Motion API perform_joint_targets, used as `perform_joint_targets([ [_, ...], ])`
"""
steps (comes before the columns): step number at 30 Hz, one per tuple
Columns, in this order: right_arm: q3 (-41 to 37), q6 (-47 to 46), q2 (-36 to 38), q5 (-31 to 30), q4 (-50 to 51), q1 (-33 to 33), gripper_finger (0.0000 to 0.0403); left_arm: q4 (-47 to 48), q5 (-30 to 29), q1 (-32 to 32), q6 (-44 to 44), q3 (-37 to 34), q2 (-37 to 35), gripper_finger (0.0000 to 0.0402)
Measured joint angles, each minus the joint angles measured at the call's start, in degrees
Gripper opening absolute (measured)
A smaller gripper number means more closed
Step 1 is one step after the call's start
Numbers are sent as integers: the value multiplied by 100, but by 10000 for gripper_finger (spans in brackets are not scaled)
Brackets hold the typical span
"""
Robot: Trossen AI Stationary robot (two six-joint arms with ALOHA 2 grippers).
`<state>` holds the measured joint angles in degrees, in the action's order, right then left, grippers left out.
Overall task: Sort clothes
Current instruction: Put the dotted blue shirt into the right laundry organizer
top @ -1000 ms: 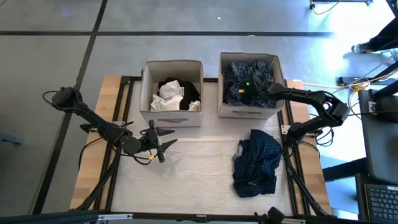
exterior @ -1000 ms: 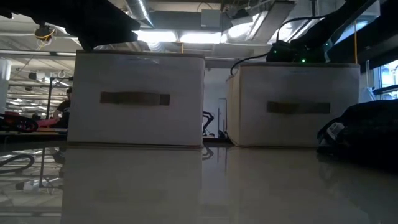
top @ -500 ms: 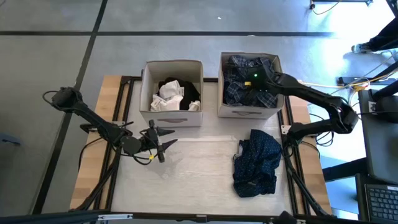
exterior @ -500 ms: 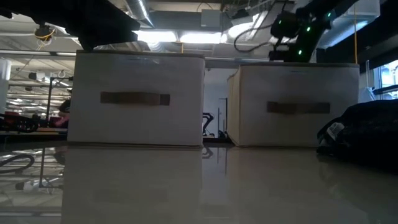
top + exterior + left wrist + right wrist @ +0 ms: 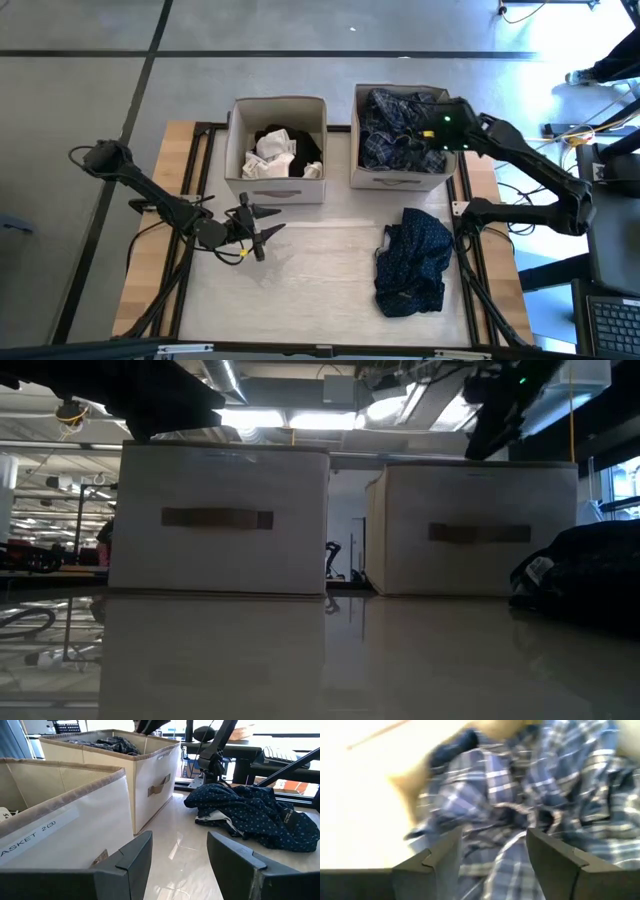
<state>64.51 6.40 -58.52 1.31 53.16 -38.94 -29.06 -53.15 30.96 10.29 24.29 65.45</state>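
Observation:
The blue plaid garment (image 5: 395,130) lies in the right beige box (image 5: 402,180); it also shows in the right wrist view (image 5: 520,785). My right gripper (image 5: 492,847) is open and empty above that box's right side (image 5: 440,125). The dark navy patterned garment (image 5: 412,260) lies crumpled on the table at the right, also in the left wrist view (image 5: 250,815). White and black items (image 5: 275,152) lie in the left beige box (image 5: 275,190). My left gripper (image 5: 262,232) is open and empty over the table in front of the left box.
The two beige boxes stand side by side at the table's far edge. Bare tabletop (image 5: 310,270) lies between my left gripper and the navy garment. A person's legs (image 5: 610,65) show beyond the table at the far right.
My right gripper has risen out of the right box and gone toward the table's right edge, leaving the blue plaid garment in the box. The garment lies where it was. My left arm has kept still.

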Motion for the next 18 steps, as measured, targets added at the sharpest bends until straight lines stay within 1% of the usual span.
perform_joint_targets([
  [5, 0, -17, 539, 836, 517, 6, 221, 0, 0, 0, 1, 0, 1, 180],
  [7, 0, -66, 730, 1048, 659, 148, 221, -2, 0, 0, 0, 0, 0, 180],
  [10, 2, -253, 981, 1084, 728, 572, 221, -2, 0, -7, 1, 0, 2, 180],
  [14, 4, -630, 1155, 1076, 685, 1304, 221, -6, 0, -74, 94, 0, 1, 180],
  [18, 4, -1100, 1118, 823, 691, 2136, 220, -4, 0, -107, 132, 0, 0, 180],
])
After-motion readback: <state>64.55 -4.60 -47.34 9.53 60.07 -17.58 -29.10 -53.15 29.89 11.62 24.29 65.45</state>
